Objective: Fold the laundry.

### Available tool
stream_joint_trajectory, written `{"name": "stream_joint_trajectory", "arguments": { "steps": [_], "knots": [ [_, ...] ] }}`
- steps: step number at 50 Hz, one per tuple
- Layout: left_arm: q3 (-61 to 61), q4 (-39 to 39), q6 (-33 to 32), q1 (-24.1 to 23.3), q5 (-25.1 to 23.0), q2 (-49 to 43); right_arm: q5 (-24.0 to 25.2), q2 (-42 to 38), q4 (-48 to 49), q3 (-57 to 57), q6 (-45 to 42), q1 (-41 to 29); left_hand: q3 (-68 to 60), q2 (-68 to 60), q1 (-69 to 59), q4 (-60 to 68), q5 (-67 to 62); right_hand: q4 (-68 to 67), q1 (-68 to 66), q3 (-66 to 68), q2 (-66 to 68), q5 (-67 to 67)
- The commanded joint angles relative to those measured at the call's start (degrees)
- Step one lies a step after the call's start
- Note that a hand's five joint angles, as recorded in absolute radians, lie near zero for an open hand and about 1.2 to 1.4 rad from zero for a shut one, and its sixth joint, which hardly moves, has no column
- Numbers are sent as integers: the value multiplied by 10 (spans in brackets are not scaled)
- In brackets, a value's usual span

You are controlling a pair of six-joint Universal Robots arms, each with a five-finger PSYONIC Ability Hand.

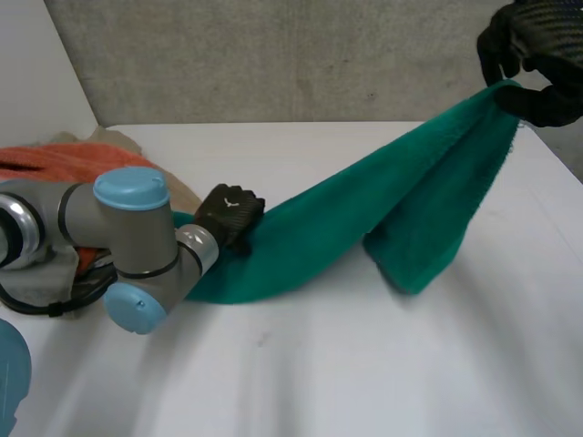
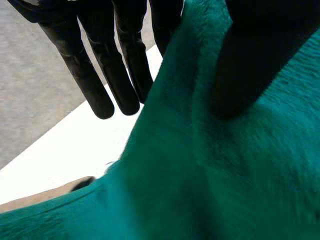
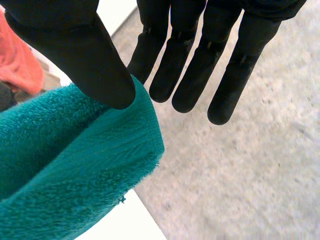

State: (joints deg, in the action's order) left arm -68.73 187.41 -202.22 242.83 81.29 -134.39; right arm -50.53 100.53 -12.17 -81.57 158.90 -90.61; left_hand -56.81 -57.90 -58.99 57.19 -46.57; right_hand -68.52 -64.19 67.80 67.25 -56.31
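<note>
Green towel (image 1: 364, 218) in apparent pinch: left hand (image 1: 230, 214) low, right hand (image 1: 539, 32) high

The towel (image 1: 364, 218) is stretched across the surface (image 1: 364, 364), its left end pinched low by the left hand (image 1: 230, 214), its right corner pinched aloft at the rear right by the right hand (image 1: 533, 59). Other laundry (image 1: 64, 162) is heaped behind the left arm (image 1: 127, 228).

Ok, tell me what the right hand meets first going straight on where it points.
Nothing near: beyond the straight fingers of the right hand lies only the grey concrete surface past the table edge, distance unclear. The green towel it pinches hangs at its thumb, off that line.
</note>
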Motion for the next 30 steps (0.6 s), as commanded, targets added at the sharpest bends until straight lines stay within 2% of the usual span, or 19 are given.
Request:
{"name": "stream_joint_trajectory", "arguments": {
  "steps": [1, 8, 9, 12, 13, 18, 21, 24, 30],
  "knots": [
    [-5, 9, -12, 19, 17, 30, -40, -107, -13, 2, -38, 2, -232, -221, -210, 228, -234, -115, -158, 122, 128, -137],
    [17, 54, -41, 41, -2, 62, -142, -233, -20, 61, -119, -32, -232, -221, -210, 228, -234, -115, -158, 122, 128, -137],
    [33, 75, -46, 43, -3, 66, -176, -263, -10, 96, -112, -51, -232, -221, -210, 228, -234, -115, -158, 122, 128, -137],
    [65, 111, -49, 44, -2, 74, -233, -306, 20, 152, -92, -74, -232, -221, -210, 228, -234, -115, -158, 122, 128, -137],
    [89, 138, -51, 44, 1, 77, -270, -329, 48, 194, -74, -83, -232, -221, -210, 228, -234, -115, -158, 122, 128, -137],
    [161, 231, -51, 43, 33, 88, -361, -371, 159, 307, -10, -107, -232, -221, -210, 228, -234, -115, -158, 122, 128, -137],
    [191, 291, -48, 45, 49, 98, -379, -375, 236, 340, 14, -118, -232, -221, -210, 228, -234, -115, -158, 122, 128, -137],
    [199, 320, -42, 44, 52, 110, -372, -369, 292, 344, 16, -128, -232, -221, -210, 228, -234, -115, -158, 122, 128, -137],
    [164, 300, -30, 44, 53, 141, -350, -362, 307, 324, 16, -135, -232, -221, -210, 228, -234, -115, -158, 122, 128, -137]
  ]
}}
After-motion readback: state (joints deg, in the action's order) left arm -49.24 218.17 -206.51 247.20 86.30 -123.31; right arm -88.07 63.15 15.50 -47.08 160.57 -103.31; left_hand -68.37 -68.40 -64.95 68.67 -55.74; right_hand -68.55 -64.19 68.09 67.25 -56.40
